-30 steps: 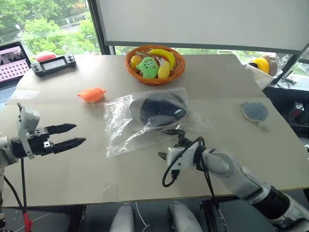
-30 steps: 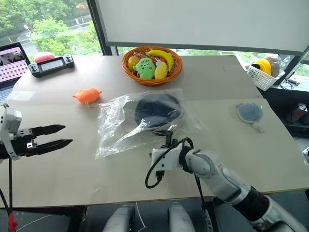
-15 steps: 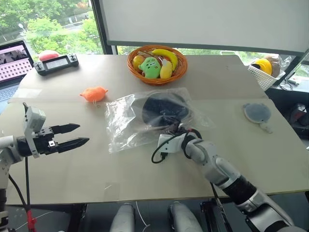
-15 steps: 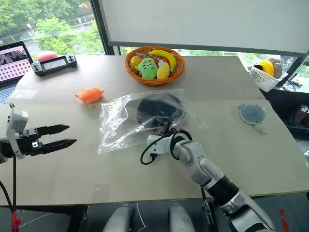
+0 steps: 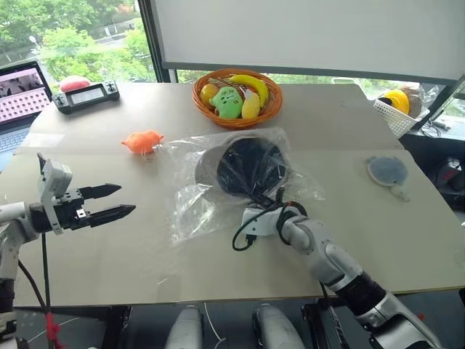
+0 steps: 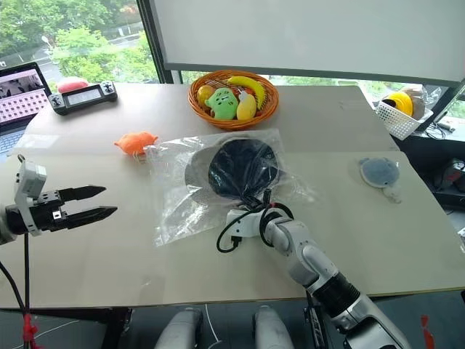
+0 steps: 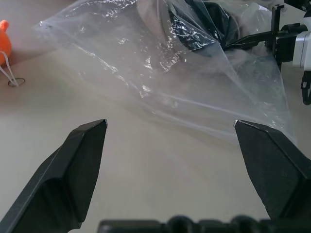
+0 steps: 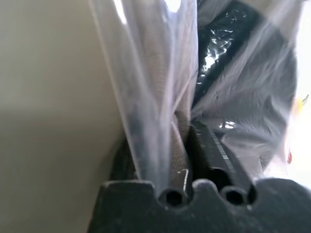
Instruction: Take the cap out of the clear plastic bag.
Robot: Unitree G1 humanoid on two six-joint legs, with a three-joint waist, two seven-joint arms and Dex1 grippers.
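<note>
The clear plastic bag (image 5: pixel 211 190) lies crinkled in the middle of the table. Inside it the cap (image 5: pixel 251 166) is tipped up, showing its dark lining. My right gripper (image 5: pixel 270 198) is at the bag's near edge, shut on the plastic. In the right wrist view the bag (image 8: pixel 146 73) and a fold of beige cap fabric (image 8: pixel 179 145) are pinched between the fingers. My left gripper (image 5: pixel 123 202) hovers open to the left of the bag, apart from it, with nothing between its fingers. In the left wrist view the bag (image 7: pixel 160 73) lies ahead of it.
A wicker fruit basket (image 5: pixel 200 102) stands behind the bag. An orange plush toy (image 5: pixel 142 141) lies at the bag's left. A grey-blue round plush (image 5: pixel 386 170) sits at the right. A controller (image 5: pixel 86 95) and a laptop (image 5: pixel 22 91) are at the far left, a white basket (image 5: pixel 396 109) at the far right.
My right gripper moved forward to the bag's near edge and shut on it. The cap inside has tipped up and the bag has bunched. The left gripper has stayed put.
</note>
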